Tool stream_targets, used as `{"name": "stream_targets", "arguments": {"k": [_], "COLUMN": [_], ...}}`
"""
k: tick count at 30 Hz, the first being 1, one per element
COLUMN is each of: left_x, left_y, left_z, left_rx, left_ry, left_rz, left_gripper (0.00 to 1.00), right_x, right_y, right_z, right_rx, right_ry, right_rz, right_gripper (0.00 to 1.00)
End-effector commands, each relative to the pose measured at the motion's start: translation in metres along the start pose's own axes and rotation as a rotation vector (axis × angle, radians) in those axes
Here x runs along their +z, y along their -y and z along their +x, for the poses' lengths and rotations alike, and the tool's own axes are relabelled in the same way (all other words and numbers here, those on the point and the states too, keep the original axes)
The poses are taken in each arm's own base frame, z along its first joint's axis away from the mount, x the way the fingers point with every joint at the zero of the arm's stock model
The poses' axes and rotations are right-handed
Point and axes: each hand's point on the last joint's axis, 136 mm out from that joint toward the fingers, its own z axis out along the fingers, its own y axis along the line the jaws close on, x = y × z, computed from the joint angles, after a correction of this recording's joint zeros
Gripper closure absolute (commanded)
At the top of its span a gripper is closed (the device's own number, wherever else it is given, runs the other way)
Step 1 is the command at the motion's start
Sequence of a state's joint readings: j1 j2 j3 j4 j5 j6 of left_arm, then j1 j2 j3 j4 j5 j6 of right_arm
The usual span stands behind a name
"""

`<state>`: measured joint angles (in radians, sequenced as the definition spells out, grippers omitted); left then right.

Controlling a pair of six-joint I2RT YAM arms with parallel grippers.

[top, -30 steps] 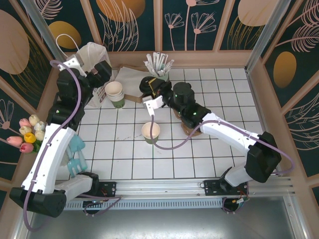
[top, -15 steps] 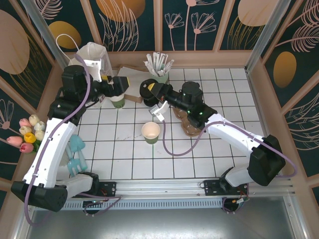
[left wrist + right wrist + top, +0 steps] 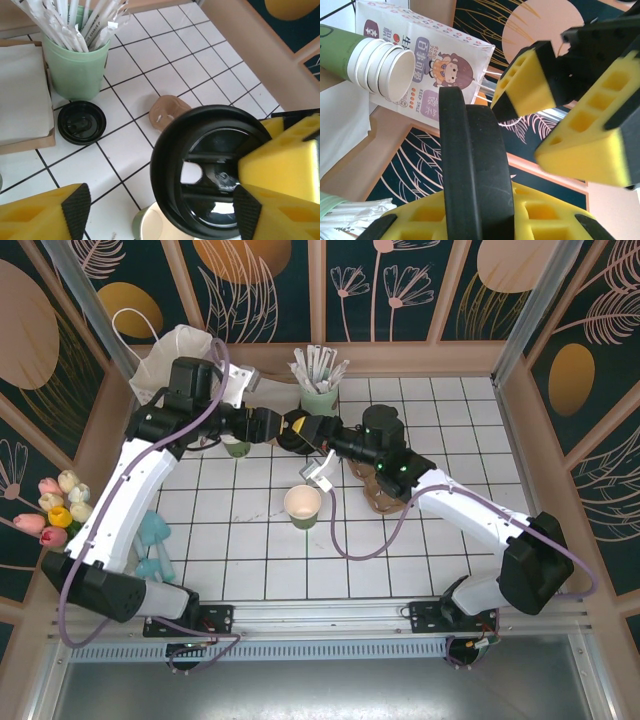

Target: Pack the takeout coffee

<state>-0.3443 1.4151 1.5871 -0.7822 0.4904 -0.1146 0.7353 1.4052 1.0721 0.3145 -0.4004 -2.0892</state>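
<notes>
Green-sided paper cup mid-table, round black plastic lid in the air just behind it, mint green holder of white sticks farther back, another black lid beside the holder, cup stack to the left

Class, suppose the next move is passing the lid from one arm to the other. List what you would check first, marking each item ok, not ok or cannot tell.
1. Right gripper clamped on the black lid: ok.
2. Left gripper jaws open, one on either side of the lid: ok.
3. Left pads touching the lid: cannot tell.
4. Green cup upright on the table, mouth open: ok.
5. Lid seated on the cup: not ok, not yet done.
</notes>
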Motion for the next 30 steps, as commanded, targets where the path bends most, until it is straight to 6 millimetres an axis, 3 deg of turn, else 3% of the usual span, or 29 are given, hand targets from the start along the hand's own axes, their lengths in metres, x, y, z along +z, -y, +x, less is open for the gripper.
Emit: {"name": "stream_targets", "arguments": {"k": [1,4,11,30], "left_x": [-0.001,0.003,0.01,0.021], "left_y": [0.004,0.007,0.017,0.018], "left_z": [-0.001,-0.001,0.014,0.024], "left_rx": [0.017,0.022,0.036,0.002], "left_ry": [-0.03,-0.048,-0.13,-0.173], "left_rz": [0.019,0.043,0.141,0.192], "left_gripper": [0.28,0.38,0.53,0.54], "right_x": [-0.005,-0.007,-0.01,-0.008], "right_y": [0.012,0.011,0.01,0.016], "right_z": [-0.011,-0.012,-0.014,-0.015], "right_rx": [-0.451,-0.444,-0.444,-0.46], "right_ry": [0.034,0.034,0.033,0.043], "right_rz": [0.058,0.057,0.058,0.079], "right_gripper": [1.0,1.0,1.0,1.0]}}
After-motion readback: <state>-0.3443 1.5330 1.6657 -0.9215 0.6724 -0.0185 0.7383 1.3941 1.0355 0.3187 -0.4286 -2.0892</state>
